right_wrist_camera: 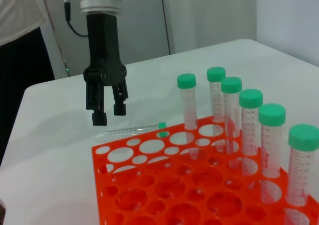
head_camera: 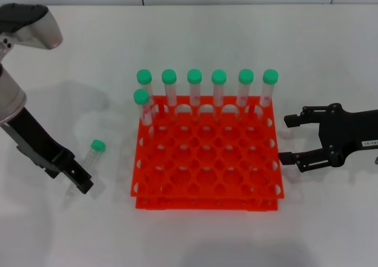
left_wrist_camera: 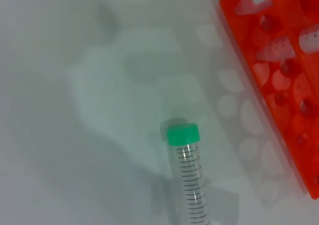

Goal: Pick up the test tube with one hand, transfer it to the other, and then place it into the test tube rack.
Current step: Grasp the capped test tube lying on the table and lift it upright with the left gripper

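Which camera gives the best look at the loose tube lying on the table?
The left wrist view: the test tube shows close up at its lower middle, cap and markings clear. The head view shows it small beside the left gripper; the right wrist view shows it distant behind the rack.

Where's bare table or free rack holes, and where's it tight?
Bare table in front of the test tube rack and behind it. Rack holes ahead of the seven standing tubes are free. Tight: left of the rack, around the lying test tube under the left gripper. Right gripper flanks the rack.
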Robot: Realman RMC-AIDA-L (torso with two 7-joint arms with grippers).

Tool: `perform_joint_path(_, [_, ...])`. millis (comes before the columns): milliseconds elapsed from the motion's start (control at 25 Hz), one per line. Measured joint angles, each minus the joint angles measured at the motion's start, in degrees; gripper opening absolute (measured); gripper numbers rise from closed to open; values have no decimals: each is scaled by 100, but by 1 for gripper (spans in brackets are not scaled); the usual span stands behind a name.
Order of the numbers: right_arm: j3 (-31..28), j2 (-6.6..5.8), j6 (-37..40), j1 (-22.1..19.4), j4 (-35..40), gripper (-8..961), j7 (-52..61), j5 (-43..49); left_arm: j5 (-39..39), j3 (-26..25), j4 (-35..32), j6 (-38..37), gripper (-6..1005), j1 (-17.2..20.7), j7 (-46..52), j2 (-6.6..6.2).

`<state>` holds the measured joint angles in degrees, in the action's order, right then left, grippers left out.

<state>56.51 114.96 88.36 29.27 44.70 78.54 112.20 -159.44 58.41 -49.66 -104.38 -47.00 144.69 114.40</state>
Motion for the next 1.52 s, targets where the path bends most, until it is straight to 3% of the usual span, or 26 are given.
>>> perform_joint_path(640, [0,0,-49,22,-21,842,-23,-15,-42,440,15,120,748,26,129,63])
perform_joint_path(1520, [0,0,-21,16,-32,842,-24,-14,-159,649,232,412,721,-37,270,213])
